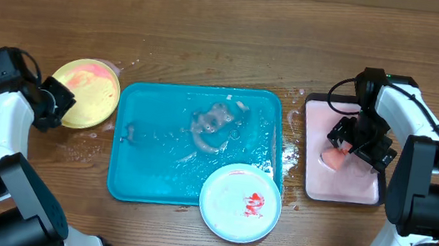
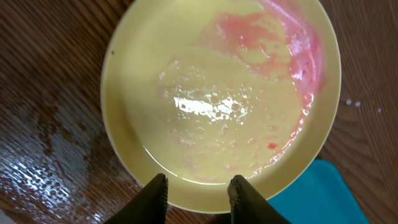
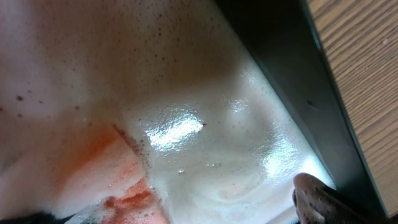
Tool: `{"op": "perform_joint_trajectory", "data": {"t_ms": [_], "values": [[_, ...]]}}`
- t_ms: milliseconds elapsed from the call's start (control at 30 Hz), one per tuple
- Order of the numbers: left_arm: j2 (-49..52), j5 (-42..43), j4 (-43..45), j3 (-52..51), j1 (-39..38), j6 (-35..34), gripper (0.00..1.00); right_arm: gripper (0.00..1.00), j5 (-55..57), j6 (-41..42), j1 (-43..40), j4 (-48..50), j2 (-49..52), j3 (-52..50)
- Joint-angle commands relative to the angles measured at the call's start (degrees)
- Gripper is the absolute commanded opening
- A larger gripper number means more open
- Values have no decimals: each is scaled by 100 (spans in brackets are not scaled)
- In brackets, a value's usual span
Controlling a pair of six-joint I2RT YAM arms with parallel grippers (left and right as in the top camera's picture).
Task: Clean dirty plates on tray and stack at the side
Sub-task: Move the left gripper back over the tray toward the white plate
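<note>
A yellow-green plate (image 1: 85,92) with pink sauce smears lies on the wood just left of the teal tray (image 1: 146,177). My left gripper (image 1: 61,103) is at its left rim. In the left wrist view its fingers stand apart over the near rim of the plate (image 2: 217,93), and the left gripper (image 2: 198,180) is partly open, gripping nothing. A pale blue plate (image 1: 240,202) with a red smear rests on the tray's front right corner. My right gripper (image 1: 357,144) hangs wide open over the pink tray (image 1: 363,187), beside an orange sponge (image 1: 334,158). Only one fingertip (image 3: 314,196) shows over the soapy surface.
Foam and soapy water (image 1: 215,127) lie in the teal tray. Water is splashed on the wood around the yellow-green plate and between the two trays. The pink tray has a black rim (image 3: 280,68).
</note>
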Motion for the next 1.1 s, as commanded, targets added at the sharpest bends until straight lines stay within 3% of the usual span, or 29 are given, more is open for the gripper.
{"op": "perform_joint_trajectory", "data": {"t_ms": [0,167,300,533,567,600,633,667,700,900,1000,1067], "values": [[-35,70,-138,162,-146,142,28,100,-310,50,81,59,293,-146],[-203,61,-452,407,-769,708,24,100,-310,50,81,63,293,-146],[-404,-85,-822,568,-1670,1104,28,100,-310,50,81,63,293,-146],[-448,-63,-1598,546,-3458,1187,35,100,-310,46,81,61,291,-146],[-446,-63,-1648,546,-3657,1255,41,100,-313,7,81,63,293,-146],[-446,-63,-1694,546,-3912,1338,55,100,-310,-26,81,63,291,-146],[-446,-63,-1718,546,-4181,1421,82,100,-308,-37,81,63,293,-146],[-444,-68,-1716,546,-4398,1552,95,100,-308,-37,81,63,293,-146],[-435,-68,-1698,544,-4579,1668,100,100,-308,-37,81,63,293,-146],[-201,-76,-1547,535,-5394,1779,100,100,-310,-33,81,61,293,-146],[-7,-179,-1547,527,-5480,1886,83,100,-308,-35,81,46,293,-144],[144,-199,-1547,516,-5477,1886,83,100,-282,-55,81,-33,289,-131]]}}
